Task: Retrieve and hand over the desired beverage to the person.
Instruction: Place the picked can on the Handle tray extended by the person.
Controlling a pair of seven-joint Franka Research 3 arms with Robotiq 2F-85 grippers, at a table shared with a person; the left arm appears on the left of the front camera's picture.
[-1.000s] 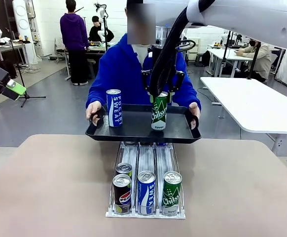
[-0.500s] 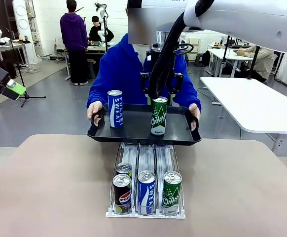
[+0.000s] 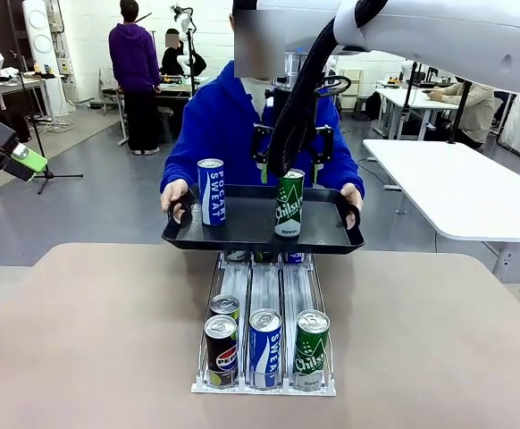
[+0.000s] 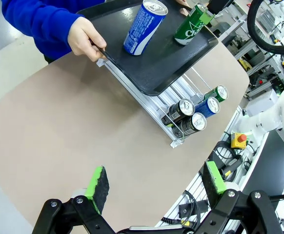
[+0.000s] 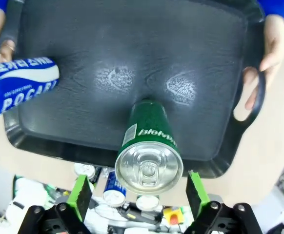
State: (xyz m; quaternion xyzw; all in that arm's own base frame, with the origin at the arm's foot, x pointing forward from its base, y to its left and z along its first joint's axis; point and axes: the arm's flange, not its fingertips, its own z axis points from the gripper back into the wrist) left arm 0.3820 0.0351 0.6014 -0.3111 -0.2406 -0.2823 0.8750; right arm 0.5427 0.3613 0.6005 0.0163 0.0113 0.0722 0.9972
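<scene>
- My right gripper (image 5: 138, 195) has its green pads spread well apart on either side of the green can (image 3: 289, 203), touching neither wall as far as the right wrist view shows; I judge the can is delivered and standing on its own.
- The green can stands upright on the black tray (image 3: 251, 234), near the middle, with the blue can (image 3: 212, 191) upright toward the tray's left end, well apart from it.
- The person (image 3: 220, 125) in the blue hoodie holds the tray by both handles, just above the far end of the can rack (image 3: 264, 322) on the tabletop (image 3: 90, 340).
- The step in hand is the retreat. I would lift the right gripper straight up along the can's axis until the pads are above the rim, before any sideways move.
- The tray is hand-held, so it may wobble; I would go slowly and watch both gaps in the right wrist view, since a pad brushing the can could tip it.
- I would also keep the arm's cable away from the person's chest and the blue can.
- My left gripper (image 4: 154, 187) hangs open and empty, well off to the side over bare tabletop; I leave it parked.
</scene>
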